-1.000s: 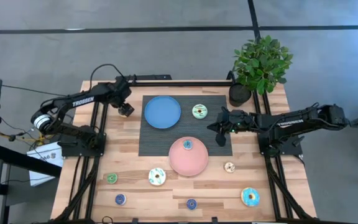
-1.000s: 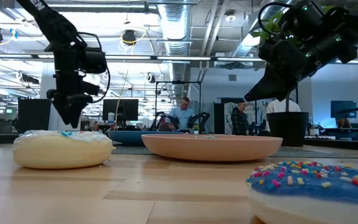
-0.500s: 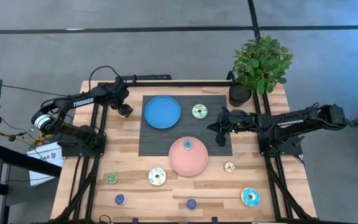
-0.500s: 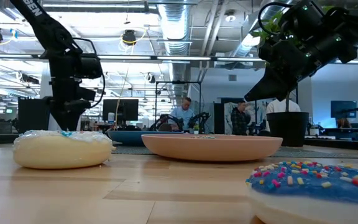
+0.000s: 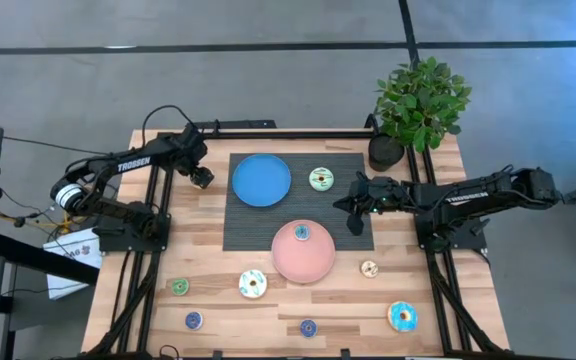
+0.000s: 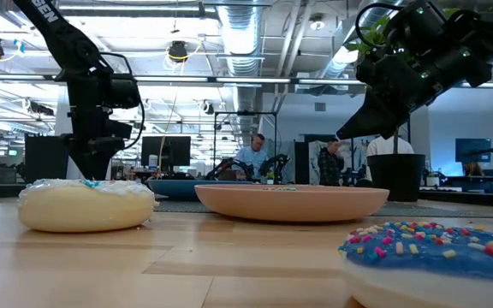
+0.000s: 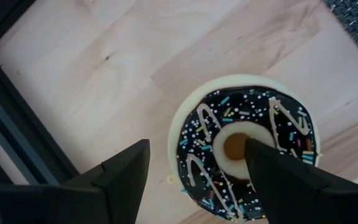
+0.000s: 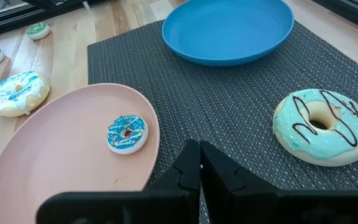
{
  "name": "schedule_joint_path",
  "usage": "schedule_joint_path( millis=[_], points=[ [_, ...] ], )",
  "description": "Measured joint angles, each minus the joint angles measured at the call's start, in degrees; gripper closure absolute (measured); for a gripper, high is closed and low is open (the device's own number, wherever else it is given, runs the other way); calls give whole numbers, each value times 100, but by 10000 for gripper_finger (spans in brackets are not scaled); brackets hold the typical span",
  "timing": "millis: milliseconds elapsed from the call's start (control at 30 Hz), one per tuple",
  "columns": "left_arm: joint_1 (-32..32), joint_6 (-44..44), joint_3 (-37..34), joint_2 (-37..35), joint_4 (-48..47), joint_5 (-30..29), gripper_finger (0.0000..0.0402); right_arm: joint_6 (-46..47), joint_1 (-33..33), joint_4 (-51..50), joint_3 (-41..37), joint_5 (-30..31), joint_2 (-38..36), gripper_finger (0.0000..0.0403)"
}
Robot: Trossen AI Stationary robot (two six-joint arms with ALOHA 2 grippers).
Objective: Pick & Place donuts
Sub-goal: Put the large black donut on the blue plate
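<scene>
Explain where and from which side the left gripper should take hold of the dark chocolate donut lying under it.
Grip the dark chocolate donut across its outer rim, coming straight down from above. It lies flat on the wooden table, so its sides are free, and the left gripper is over it with jaws open, one finger over the hole. Shifting to centre would probably let both fingers clear the rim.

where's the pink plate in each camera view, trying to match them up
High view: pink plate sits low on the dark mat, below the blue plate.
Low view: the wide tan-pink dish at centre, seen edge-on.
Left wrist view: not in it.
Right wrist view: at lower left, past the right hand.
Shared landmark: the small blue donut lying on the plate, also seen in the right wrist view.
</scene>
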Motion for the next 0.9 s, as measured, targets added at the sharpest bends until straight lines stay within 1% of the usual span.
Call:
schedule_joint_path(
  millis=[367,533,633,900],
  points=[
    [0,-87,0,39,10,-9,146,-1,0,0,0,-4,0,402],
    [-129,-82,0,234,57,-301,146,-1,0,2,0,-9,0,402],
    [-177,-88,0,294,81,-381,146,-1,2,0,0,-11,0,402],
    [-195,-138,0,310,106,-323,146,-1,4,2,0,-11,0,402]
  ],
)
